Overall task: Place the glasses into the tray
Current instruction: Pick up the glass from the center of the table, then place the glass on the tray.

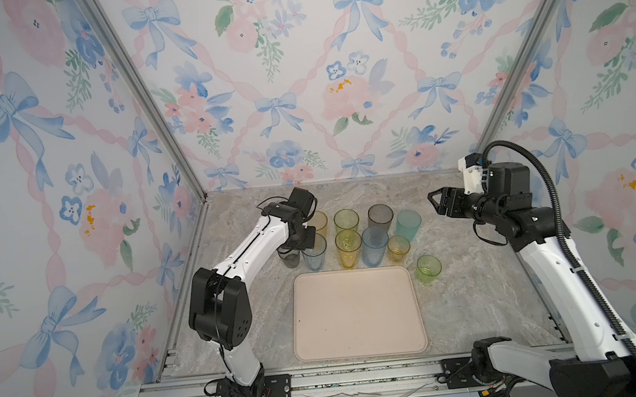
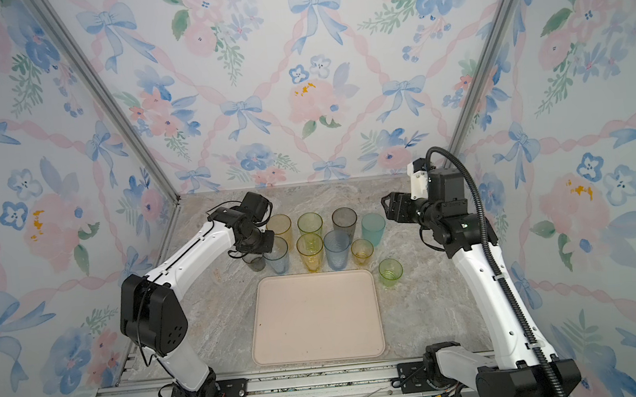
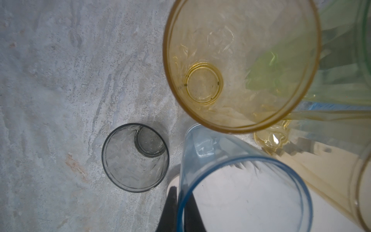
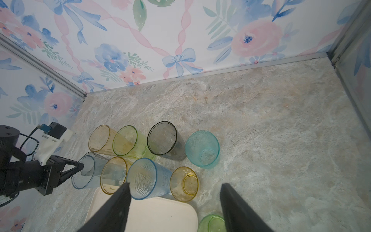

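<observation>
I see floral wallpaper walls (image 1: pixel 296 70) with blue bows on three sides, aluminium corner posts (image 1: pixel 143 93), and a marbled stone tabletop (image 1: pixel 477 303)

My stone table (image 1: pixel 462 313), a big cream tray (image 1: pixel 355 315) flat on it, two rows of see-through cups (image 1: pixel 374 246) just behind the tray, a tall blue cup (image 1: pixel 316 259) near their left end, one small green cup (image 1: pixel 429 269) alone by the tray's right corner.

Both top views look down from high at the front over the whole table (image 1: pixel 477 303), nearly identical. Left wrist view: very near, straight down on the blue glass (image 3: pixel 220 160) rim. Right wrist view: farther off, oblique toward the back wall (image 4: pixel 180 30); it shares that glass.
</observation>
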### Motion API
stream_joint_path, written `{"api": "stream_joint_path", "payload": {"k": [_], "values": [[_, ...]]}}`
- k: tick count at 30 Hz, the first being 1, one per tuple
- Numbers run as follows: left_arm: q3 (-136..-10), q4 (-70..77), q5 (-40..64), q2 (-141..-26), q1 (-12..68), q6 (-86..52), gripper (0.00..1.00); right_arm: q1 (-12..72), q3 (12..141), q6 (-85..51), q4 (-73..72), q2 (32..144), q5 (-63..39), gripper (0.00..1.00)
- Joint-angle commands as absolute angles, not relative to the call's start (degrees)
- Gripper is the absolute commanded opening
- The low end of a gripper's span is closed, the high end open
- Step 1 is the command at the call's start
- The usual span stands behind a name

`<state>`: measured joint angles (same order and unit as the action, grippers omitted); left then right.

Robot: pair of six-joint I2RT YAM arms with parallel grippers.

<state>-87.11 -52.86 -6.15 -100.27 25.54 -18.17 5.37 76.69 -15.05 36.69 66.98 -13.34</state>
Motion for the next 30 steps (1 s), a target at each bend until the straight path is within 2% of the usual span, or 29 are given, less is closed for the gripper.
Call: {"api": "stream_joint_path", "payload": {"k": [1,15,30], "values": [[-89.5,-54.6,-6.7,-99.7,25.9,-17.7,0.03,4.9,76.1,-15.2,37.5,65.9,-14.3,0.73],[-92.0,-58.8,-6.3,-91.8,26.1,-18.5,0.02,5.8,76.0,-15.9,37.3,64.8,-15.6,0.73],[-77.9,-63.5,-5.5,-80.1,30.3,-24.3,0.02,9.3,75.7,-16.8,37.4,63.3,-15.1,0.73]]}}
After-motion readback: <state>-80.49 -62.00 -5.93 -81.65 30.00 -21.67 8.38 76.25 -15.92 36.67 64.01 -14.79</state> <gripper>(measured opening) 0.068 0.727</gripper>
